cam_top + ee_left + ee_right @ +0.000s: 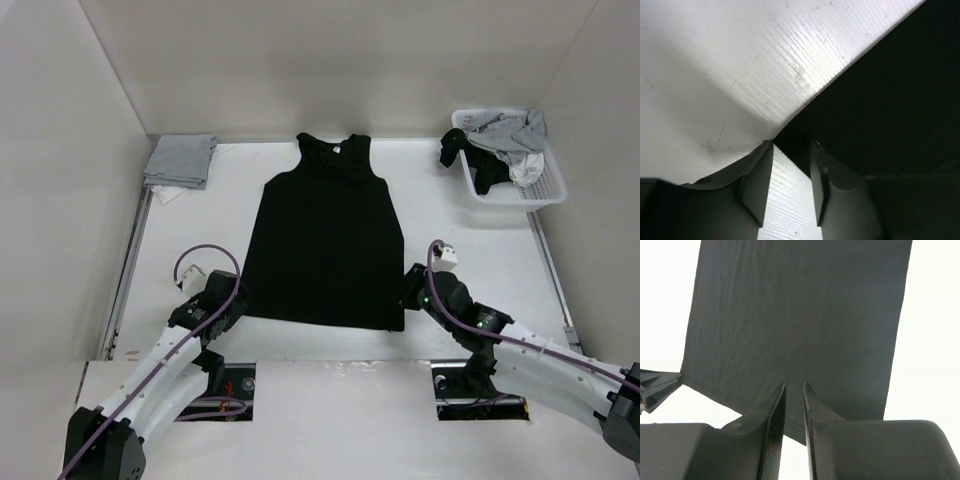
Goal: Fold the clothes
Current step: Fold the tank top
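thin black sleeveless top lies flat and face up mid white table, scooped neck toward 12 o'clock, straight hem toward 6 o'clock, nearest the arm bases. fabric looks smooth, no fold made yet, so i judge the task to be at its start.

left gripper sits low at the hem's 7 o'clock corner. wrist view: fingers parted, bare table showing in the gap, the cloth's corner point just at their mouth. nothing clamped.

right gripper sits at the hem's 5 o'clock corner, aimed up the garment. fingers apart by a narrow slit, the hem edge running under the tips. cloth there lies flat, none seen pinched.

why so placed: one gripper per bottom corner, the right still higher than the left, reads as set-up for a paired pinch, so the hem can be carried toward 12 o'clock evenly and land square on the shoulders. the left's low, steep approach suits thin fabric lying tight to the table.

risk, as judgement: a thin corner may slip out of a shallow bite, or one side lift alone and skew the fold.

off task: folded light-grey cloth square at 10 o'clock, white slatted plastic basket of mixed garments at 2 o'clock, both well apart from the top.
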You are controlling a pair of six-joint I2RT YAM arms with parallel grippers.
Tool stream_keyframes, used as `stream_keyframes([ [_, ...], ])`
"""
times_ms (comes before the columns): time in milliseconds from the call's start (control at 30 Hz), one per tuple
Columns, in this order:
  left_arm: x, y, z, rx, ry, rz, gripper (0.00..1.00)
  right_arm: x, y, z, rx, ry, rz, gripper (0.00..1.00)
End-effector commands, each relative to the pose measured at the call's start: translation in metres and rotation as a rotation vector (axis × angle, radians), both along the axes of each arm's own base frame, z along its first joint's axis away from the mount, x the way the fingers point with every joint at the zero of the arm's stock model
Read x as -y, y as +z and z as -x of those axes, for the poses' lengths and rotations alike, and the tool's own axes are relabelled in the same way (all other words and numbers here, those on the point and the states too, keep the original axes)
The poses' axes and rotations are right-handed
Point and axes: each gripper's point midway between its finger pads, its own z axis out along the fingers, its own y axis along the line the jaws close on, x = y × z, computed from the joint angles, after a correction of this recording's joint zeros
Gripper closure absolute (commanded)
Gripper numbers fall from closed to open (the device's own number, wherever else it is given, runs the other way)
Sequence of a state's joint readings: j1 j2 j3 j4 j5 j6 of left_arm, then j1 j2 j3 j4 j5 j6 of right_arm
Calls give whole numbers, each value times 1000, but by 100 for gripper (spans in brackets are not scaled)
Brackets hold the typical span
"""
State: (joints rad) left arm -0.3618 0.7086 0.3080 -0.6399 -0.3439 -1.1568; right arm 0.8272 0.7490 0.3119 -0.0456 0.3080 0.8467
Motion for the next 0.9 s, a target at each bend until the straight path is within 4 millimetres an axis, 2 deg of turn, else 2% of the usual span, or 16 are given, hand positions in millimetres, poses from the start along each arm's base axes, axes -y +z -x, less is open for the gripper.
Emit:
stream_keyframes([
  [0,-1,4,-2,0,17,-5,71,-2,13,-2,37,-13,-44,75],
  [133,-1,-8,-6,-9,27,8,80,-2,16,3,40,-3,-57,72],
  [300,-3,-8,-16,3,10,-2,82,3,26,9,55,-7,-84,70],
  [400,5,-5,-23,54,-27,47,91,7,23,11,44,-19,-77,69],
  [467,11,9,-32,121,-67,82,96,9,17,13,20,-29,-66,66],
  [567,16,62,-50,300,-114,101,99,13,-1,18,-63,-57,-40,62],
  [667,20,103,-53,411,-155,85,99,17,-18,20,-141,-91,8,61],
  [767,26,120,-50,472,-210,67,100,21,-35,28,-230,-125,65,61],
  [867,28,122,-46,516,-239,50,100,26,-49,43,-309,-152,121,61],
])
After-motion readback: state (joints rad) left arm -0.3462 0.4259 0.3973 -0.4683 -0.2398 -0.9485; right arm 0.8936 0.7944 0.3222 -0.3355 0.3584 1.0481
